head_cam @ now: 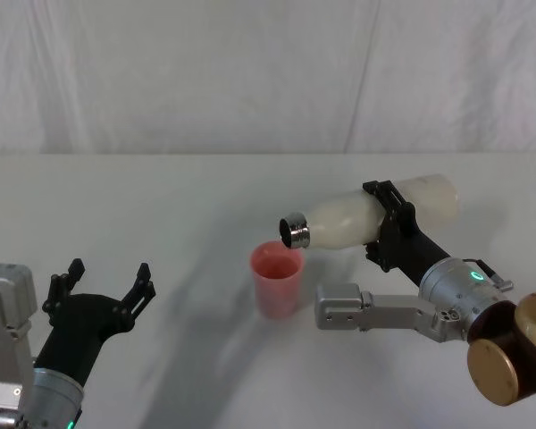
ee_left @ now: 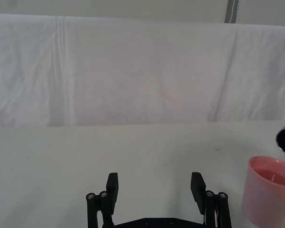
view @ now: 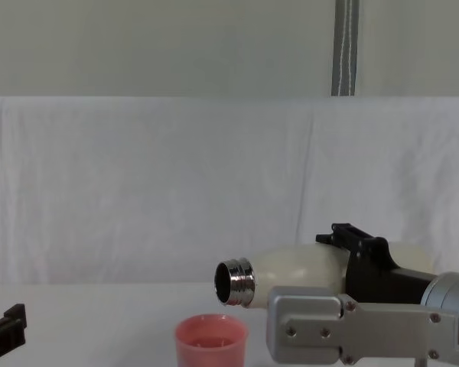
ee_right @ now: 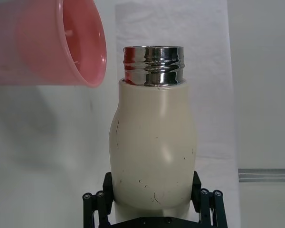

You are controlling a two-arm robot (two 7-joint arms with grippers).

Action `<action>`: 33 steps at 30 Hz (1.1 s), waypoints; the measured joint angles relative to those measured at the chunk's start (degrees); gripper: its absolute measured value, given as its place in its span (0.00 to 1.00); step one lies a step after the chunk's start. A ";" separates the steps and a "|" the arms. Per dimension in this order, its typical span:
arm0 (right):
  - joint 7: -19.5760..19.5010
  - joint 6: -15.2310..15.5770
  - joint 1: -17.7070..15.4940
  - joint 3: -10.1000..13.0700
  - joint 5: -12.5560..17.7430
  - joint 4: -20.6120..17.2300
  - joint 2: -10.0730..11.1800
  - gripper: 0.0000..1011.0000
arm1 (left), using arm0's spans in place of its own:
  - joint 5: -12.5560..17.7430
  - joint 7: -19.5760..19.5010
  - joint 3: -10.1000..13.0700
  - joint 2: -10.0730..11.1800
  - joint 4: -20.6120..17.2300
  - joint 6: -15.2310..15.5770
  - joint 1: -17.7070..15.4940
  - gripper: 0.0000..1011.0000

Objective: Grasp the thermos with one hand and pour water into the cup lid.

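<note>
Our right gripper (head_cam: 391,225) has its jaws clamped around the body of the thermos (head_cam: 357,219), one finger on each side of the cream wall, well back from the neck. We hold the bottle tipped almost level, its silver threaded mouth reaching out over the rim of the cup lid (head_cam: 276,279), which stands upright on the table just below and slightly ahead of that mouth. We judge this grip keeps the fingers clear of the spout while the tilt lets the water (ee_left: 273,176) run out by its own weight. The cup's inside looks pinkish and wet, so we take it that some liquid is already in; no stream can be made out between mouth and cup.

Our left gripper (head_cam: 107,288) sits low at our left, jaws spread wide and holding nothing, well apart from the cup, simply out of the way.

The table (head_cam: 161,206) has a plain, smooth white top. Behind it hangs a creased white sheet (view: 138,191), with a grey vertical pole (view: 346,46) above it against a pale wall.
</note>
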 joint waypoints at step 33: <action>0.22 1.40 0.46 -1.32 -3.99 -1.08 0.90 0.94 | 0.00 0.00 0.00 0.00 0.00 0.00 0.00 0.99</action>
